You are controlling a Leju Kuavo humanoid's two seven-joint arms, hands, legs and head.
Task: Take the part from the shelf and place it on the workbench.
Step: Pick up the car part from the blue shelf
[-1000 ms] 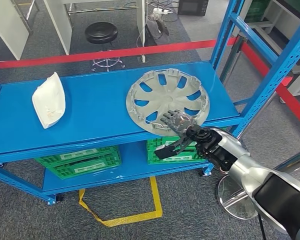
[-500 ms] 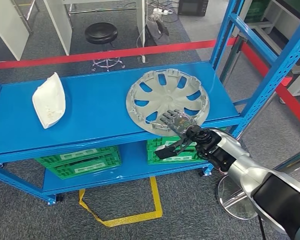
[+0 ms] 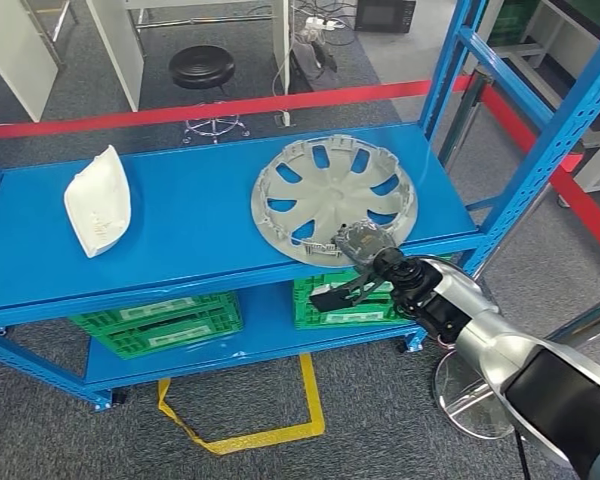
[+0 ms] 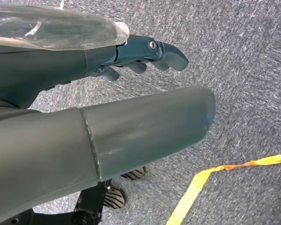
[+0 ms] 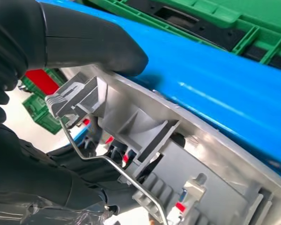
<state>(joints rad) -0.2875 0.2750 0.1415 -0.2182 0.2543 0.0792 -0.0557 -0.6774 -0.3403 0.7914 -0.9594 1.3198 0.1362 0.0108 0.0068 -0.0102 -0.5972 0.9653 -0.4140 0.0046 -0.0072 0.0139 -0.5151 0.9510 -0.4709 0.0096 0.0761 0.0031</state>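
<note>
A blue steel shelf [image 3: 191, 215] spans the head view from nine o'clock to three o'clock, its uprights rising at one and two o'clock. On the lower tier, two green crates are seen: the left green crate [image 3: 157, 322] at seven o'clock and the right green crate [image 3: 335, 300] just below centre, partly hidden by the right arm. What the crates hold cannot be told.

The silver hubcap [image 3: 333, 196] lies open side up on the top tier, a little toward two o'clock from the middle of the picture, with its near rim overhanging the front edge of the shelf. The right hand [image 3: 357, 262] is met at that near rim, at the six o'clock point of the hubcap: the fingers are laid over the top of the rim, and the thumb is stretched out under it toward nine o'clock. In the right wrist view the grey rim of the hubcap [image 5: 174, 154], with its clips and wire ring, is seen held between the thick thumb and the dark fingers [image 5: 61, 183] of the right hand [image 5: 43, 112], so the rim is gripped.

A white curved part [image 3: 98, 201] is found at ten o'clock on the same tier, well apart from the hubcap.

The left hand [image 4: 107, 93] is seen above grey carpet and a strip of yellow tape [image 4: 217, 180], with its fingers extended and nothing held.
</note>
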